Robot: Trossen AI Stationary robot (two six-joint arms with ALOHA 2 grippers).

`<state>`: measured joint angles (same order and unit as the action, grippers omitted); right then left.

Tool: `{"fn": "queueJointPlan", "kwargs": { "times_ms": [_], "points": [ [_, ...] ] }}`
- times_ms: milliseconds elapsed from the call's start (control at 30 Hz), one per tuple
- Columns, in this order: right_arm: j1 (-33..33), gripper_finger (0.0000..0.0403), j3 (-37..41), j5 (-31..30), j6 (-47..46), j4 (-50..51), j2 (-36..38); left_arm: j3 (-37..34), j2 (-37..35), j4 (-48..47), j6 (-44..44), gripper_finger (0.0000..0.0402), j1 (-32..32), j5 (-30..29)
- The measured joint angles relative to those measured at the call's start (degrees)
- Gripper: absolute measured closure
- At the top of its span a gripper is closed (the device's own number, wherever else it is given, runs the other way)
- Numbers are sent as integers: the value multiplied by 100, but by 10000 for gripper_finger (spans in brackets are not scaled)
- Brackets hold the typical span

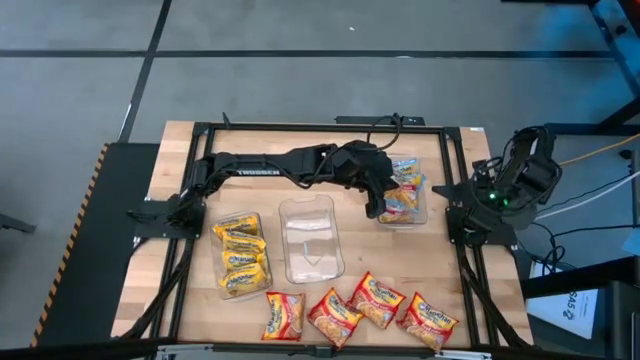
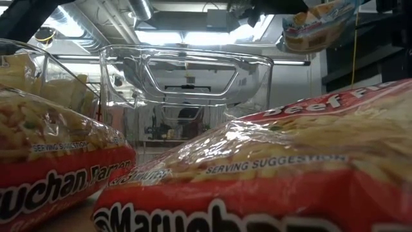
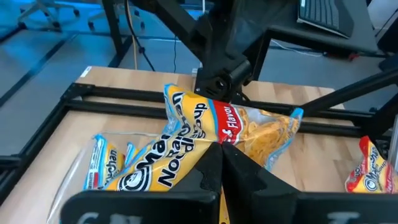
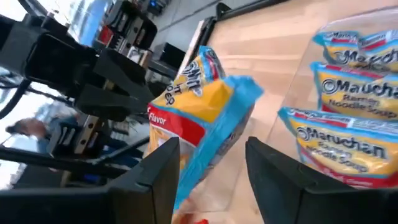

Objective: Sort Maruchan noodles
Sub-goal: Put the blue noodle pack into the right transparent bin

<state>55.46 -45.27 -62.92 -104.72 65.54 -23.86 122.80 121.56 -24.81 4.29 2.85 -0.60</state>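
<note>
Wooden table (image 1: 175, 150) stands on grey floor (image 1: 80, 60). Left gripper (image 3: 221, 149), clamped on a blue-edged packet (image 3: 186, 155), hangs over the right tray (image 1: 424, 190). Right gripper (image 4: 211, 149), fingers apart, waits at the table's right edge.

Wooden desk (image 1: 170, 180) bordered by a black frame (image 1: 300, 127). Three clear plastic trays on top: left tray (image 1: 219, 262), middle tray (image 1: 310, 238), right tray (image 1: 423, 200). Grey floor (image 1: 80, 90) around, cables (image 1: 590, 215) at right.
</note>
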Motion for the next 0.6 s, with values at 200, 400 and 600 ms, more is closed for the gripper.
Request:
{"fn": "queueJointPlan", "kwargs": {
  "times_ms": [200,400,600],
  "points": [
    [0,223,387,-64,-3,-546,76,27,-2,77,-2,401,-57,-31],
    [0,223,546,-401,0,-913,79,27,-7,191,-2,401,-138,9],
    [0,223,550,-436,204,-1336,-31,27,-7,248,-2,401,-186,4]
  ]
}}
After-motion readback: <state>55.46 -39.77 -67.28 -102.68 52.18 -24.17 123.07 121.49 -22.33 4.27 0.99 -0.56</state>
